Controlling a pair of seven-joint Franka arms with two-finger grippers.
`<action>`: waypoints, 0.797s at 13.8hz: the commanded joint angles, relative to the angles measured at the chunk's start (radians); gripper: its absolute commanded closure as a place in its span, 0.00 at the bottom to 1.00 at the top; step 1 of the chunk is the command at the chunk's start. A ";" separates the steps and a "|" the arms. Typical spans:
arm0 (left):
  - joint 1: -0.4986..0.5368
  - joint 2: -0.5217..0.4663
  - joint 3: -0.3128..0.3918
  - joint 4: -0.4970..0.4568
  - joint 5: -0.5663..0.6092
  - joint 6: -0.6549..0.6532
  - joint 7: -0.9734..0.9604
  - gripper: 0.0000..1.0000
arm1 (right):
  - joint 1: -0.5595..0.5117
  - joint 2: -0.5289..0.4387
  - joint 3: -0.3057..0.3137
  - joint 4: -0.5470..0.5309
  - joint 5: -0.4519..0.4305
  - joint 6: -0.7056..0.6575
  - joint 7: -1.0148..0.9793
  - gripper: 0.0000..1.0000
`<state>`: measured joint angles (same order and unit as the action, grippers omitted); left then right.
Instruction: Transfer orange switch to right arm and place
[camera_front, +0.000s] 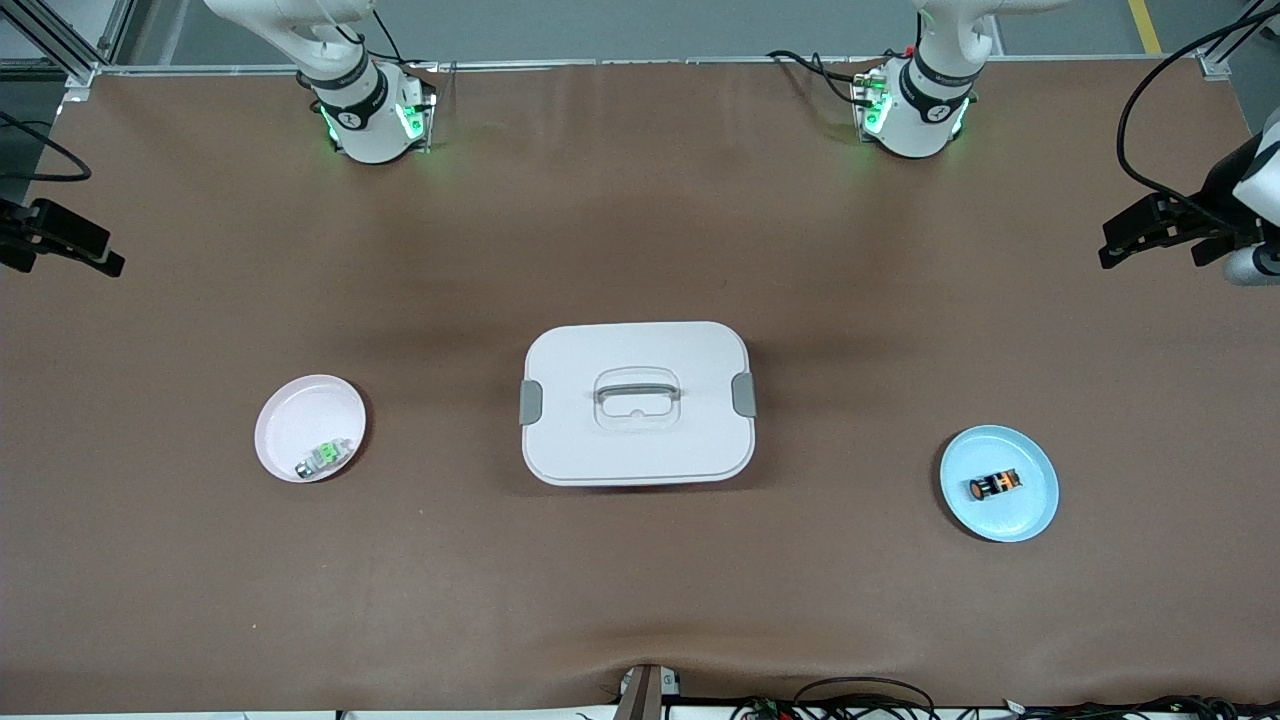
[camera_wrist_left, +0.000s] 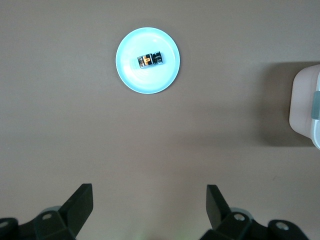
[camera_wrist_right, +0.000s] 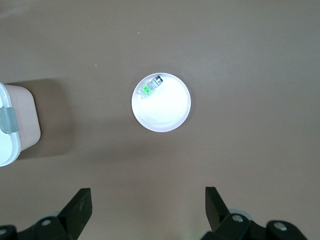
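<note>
- The orange switch (camera_front: 995, 485) lay on its side in the middle of a light blue plate (camera_front: 1030, 520).
- The blue plate sat on the brown worktop (camera_front: 640, 600) toward the left arm's end.
- In the left wrist view the orange switch (camera_wrist_left: 150, 59) showed as a small black part with orange bands, resting on the blue plate (camera_wrist_left: 130, 75).
- The left gripper (camera_front: 1150, 235) hung in the air at the left arm's end of the worktop, high above it.
- Its fingers (camera_wrist_left: 80, 205) were wide apart and held nothing.
- The right gripper (camera_front: 60, 245) hung in the air at the right arm's end of the worktop, also high up.
- Its fingers (camera_wrist_right: 80, 205) were wide apart and held nothing too.
- A white box with a closed lid (camera_front: 637, 403) sat in the middle of the worktop, between the two plates. It had a grey handle on top and a grey clip on each end.
- A pale pink plate (camera_front: 290, 400) sat toward the right arm's end.
- A small green-and-clear part (camera_front: 325, 457) lay in the pink plate, close to its rim on the side nearer the front camera.
</note>
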<state>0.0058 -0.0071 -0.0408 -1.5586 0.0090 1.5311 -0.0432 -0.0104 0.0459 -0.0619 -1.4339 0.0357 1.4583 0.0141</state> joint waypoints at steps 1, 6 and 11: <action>0.002 0.003 0.002 0.012 -0.015 -0.016 -0.003 0.00 | -0.011 -0.020 0.008 -0.014 0.010 -0.015 0.009 0.00; 0.005 0.004 0.004 0.014 -0.017 -0.016 -0.003 0.00 | -0.011 -0.020 0.008 -0.016 0.007 -0.018 -0.002 0.00; 0.049 0.059 0.006 0.009 -0.017 -0.014 0.011 0.00 | -0.013 -0.018 0.008 -0.011 0.007 -0.013 -0.003 0.00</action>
<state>0.0287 0.0146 -0.0370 -1.5626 0.0089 1.5275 -0.0431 -0.0104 0.0459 -0.0619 -1.4340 0.0357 1.4420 0.0134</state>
